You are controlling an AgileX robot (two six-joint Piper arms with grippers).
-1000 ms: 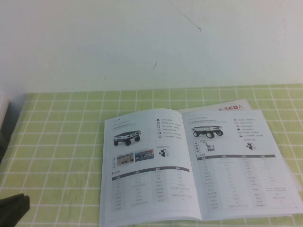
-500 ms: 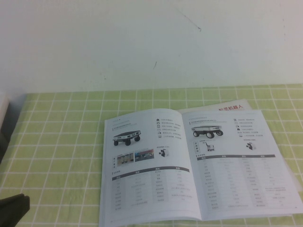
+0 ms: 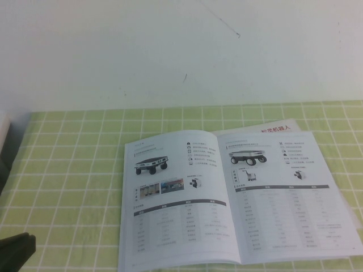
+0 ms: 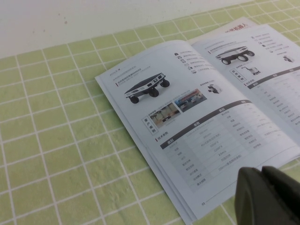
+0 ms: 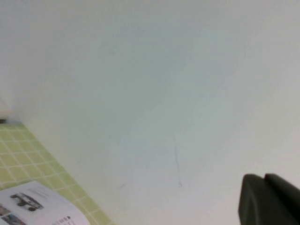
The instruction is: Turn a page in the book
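The book (image 3: 227,192) lies open and flat on the green checked cloth, showing two inner pages with wheeled-robot pictures and tables; it also shows in the left wrist view (image 4: 206,108). The page with the cover photo is hidden. Only a white strip with red Chinese characters (image 3: 276,129) sticks out from under the right-hand leaf. My left gripper (image 3: 22,246) hangs well above the table at the near left, well apart from the book, shut and empty (image 4: 262,176). My right gripper (image 5: 265,180) is shut, empty and faces the white wall, out of the high view.
A white wall (image 3: 181,51) rises right behind the table's far edge. Green checked cloth (image 3: 68,170) covers the table left of the book. A dark object (image 3: 3,147) sits at the far left edge.
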